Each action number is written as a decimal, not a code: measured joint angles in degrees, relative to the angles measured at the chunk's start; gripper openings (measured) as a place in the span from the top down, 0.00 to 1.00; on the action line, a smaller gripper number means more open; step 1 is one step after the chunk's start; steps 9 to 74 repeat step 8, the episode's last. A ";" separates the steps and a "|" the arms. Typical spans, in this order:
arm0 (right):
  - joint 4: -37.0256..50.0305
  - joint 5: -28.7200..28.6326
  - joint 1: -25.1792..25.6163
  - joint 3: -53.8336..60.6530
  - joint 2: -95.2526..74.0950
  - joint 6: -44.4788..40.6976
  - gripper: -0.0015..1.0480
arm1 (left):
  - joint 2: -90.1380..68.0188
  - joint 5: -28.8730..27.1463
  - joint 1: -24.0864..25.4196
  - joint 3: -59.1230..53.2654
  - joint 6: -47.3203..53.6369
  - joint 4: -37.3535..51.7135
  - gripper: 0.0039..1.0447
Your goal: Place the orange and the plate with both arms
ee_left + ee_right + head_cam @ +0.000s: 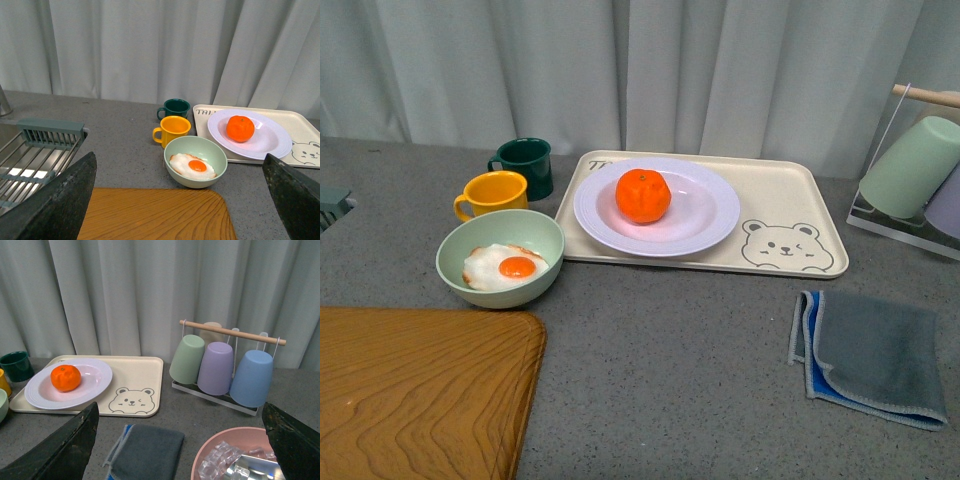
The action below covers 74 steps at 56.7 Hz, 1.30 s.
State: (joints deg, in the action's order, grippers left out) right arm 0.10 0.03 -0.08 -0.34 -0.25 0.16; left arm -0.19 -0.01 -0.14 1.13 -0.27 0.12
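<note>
Front view. The orange [643, 194] rests in the plate [700, 225], slightly toward 10 o'clock of the plate's centre. The plate sits on the left half of the beige bear tray [790, 200]; the bear drawing is at the tray's 4 o'clock corner, clear of the plate. At 9 o'clock of the tray stand a dark green mug [525, 166] and a yellow mug [494, 194], just beside each other. A pale green bowl [500, 258] holding a fried egg [504, 267] stands at 8 o'clock of the plate, near the tray's edge. A wooden board [420, 390] lies at 6 o'clock of the bowl. A folded grey-and-blue cloth [868, 355] lies at 5 o'clock of the tray. A cup rack [915, 170] stands at 3 o'clock. Neither arm appears in this view.

Left wrist view. The left gripper [180, 200] shows two dark fingers [55, 205] at the picture's lower corners, spread wide, with nothing between them and touching nothing. Between them lie the board, bowl, mugs and, further off, the plate with the orange. A sink grid [35, 155] lies at 9 o'clock of the mugs.

Right wrist view. The right gripper [180, 440] likewise shows its fingers [60, 450] spread wide, empty. Beyond lie the cloth, tray, plate and orange. The rack holds green, purple and blue cups. A pink bowl of ice [235, 460] sits in front of the rack.
</note>
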 joint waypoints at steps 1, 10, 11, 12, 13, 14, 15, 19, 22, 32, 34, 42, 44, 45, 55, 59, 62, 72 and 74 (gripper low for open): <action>0.00 0.00 0.00 0.00 0.00 0.00 0.09 | 0.00 0.00 0.00 0.00 0.00 0.00 0.06; 0.00 0.00 0.00 0.00 0.00 0.00 0.09 | 0.00 0.00 0.00 0.00 0.00 0.00 0.06; 0.00 0.00 0.00 0.00 0.00 0.00 0.09 | 0.00 0.00 0.00 0.00 0.00 0.00 0.06; 0.00 0.00 0.00 0.00 0.00 0.00 0.09 | 0.00 0.00 0.00 0.00 0.00 0.00 0.06; 0.00 0.00 0.00 0.00 0.00 0.00 0.09 | 0.00 0.00 0.00 0.00 0.00 0.00 0.06; 0.00 0.00 0.00 0.00 0.00 0.00 0.09 | 0.00 0.00 0.00 0.00 0.00 0.00 0.06; 0.00 0.00 0.00 0.00 0.00 0.00 0.09 | 0.00 0.00 0.00 0.00 0.00 0.00 0.06; 0.00 0.00 0.00 0.00 0.00 0.00 0.09 | 0.00 0.00 0.00 0.00 0.00 0.00 0.06; 0.00 0.00 0.00 0.00 0.00 0.00 0.09 | 0.00 0.00 0.00 0.00 0.00 0.00 0.06; 0.00 0.00 0.00 0.00 0.00 0.00 0.09 | 0.00 0.00 0.00 0.00 0.00 0.00 0.06; 0.00 0.00 0.00 0.00 0.00 0.00 0.09 | 0.00 0.00 0.00 0.00 0.00 0.00 0.06; 0.00 0.00 0.00 0.00 0.00 0.00 0.09 | 0.00 0.00 0.00 0.00 0.00 0.00 0.06; 0.00 0.00 0.00 0.00 0.00 0.00 0.09 | 0.00 0.00 0.00 0.00 0.00 0.00 0.06; 0.00 0.00 0.00 0.00 0.00 0.00 0.09 | 0.00 0.00 0.00 0.00 0.00 0.00 0.06; 0.00 0.00 0.00 0.00 0.00 0.00 0.09 | 0.00 0.00 0.00 0.00 0.00 0.00 0.06; 0.00 0.00 0.00 0.00 0.00 0.00 0.09 | 0.00 0.00 0.00 0.00 0.00 0.00 0.06; 0.00 0.00 0.00 0.00 0.00 0.00 0.09 | 0.00 0.00 0.00 0.00 0.00 0.00 0.06; 0.00 0.00 0.00 0.00 0.00 0.00 0.09 | 0.00 0.00 0.00 0.00 0.00 0.00 0.06; 0.00 0.00 0.00 0.00 0.00 0.00 0.09 | 0.00 0.00 0.00 0.00 0.00 0.00 0.06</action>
